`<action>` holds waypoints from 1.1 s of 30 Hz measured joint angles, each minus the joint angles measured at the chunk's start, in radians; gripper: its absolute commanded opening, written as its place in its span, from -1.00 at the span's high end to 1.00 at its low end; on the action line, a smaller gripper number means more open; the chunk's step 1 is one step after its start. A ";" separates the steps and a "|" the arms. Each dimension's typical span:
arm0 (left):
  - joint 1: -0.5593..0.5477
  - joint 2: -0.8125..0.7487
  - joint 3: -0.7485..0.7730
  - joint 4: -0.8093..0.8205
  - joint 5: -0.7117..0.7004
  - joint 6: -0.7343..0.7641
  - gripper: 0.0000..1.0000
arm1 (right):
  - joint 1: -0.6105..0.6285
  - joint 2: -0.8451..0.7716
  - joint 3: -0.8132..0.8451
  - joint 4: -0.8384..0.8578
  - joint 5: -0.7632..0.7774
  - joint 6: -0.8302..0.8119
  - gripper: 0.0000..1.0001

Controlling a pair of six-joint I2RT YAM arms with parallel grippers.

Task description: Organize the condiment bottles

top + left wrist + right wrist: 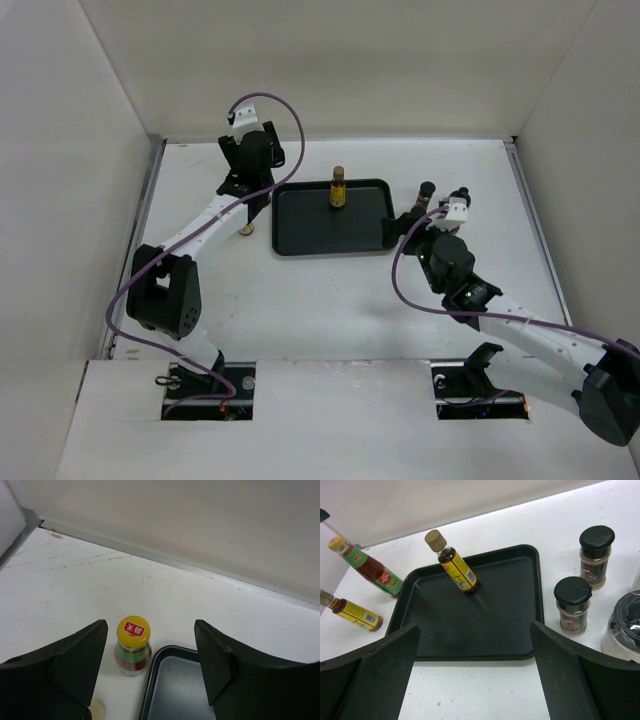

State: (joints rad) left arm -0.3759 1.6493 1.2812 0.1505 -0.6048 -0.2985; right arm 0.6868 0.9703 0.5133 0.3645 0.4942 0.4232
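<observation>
Yellow-capped bottle (133,649) just beyond left gripper (150,625)

You have a white table (330,310) carrying a black tray (470,625), with a green-and-red bottle (133,647) and an amber bottle (355,612) standing by its left side, and a taller brown jar (596,555), a shorter brown jar (573,605) and a pale jar (625,630) grouped at its right.

— How is the light?
— Bright, even, from overhead; shadows on the table (330,300) are faint.
— Flaws?
— In the right wrist view, bottles (367,571) toward ten o'clock lean, bent by the lens.
</observation>
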 measured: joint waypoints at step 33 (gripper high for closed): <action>0.074 0.174 0.103 -0.123 0.035 -0.037 0.62 | 0.000 0.018 0.000 0.000 -0.005 0.000 -1.00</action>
State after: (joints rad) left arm -0.3016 1.8233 1.3842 0.0277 -0.5694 -0.3359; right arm 0.6868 0.9882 0.5137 0.3641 0.4889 0.4232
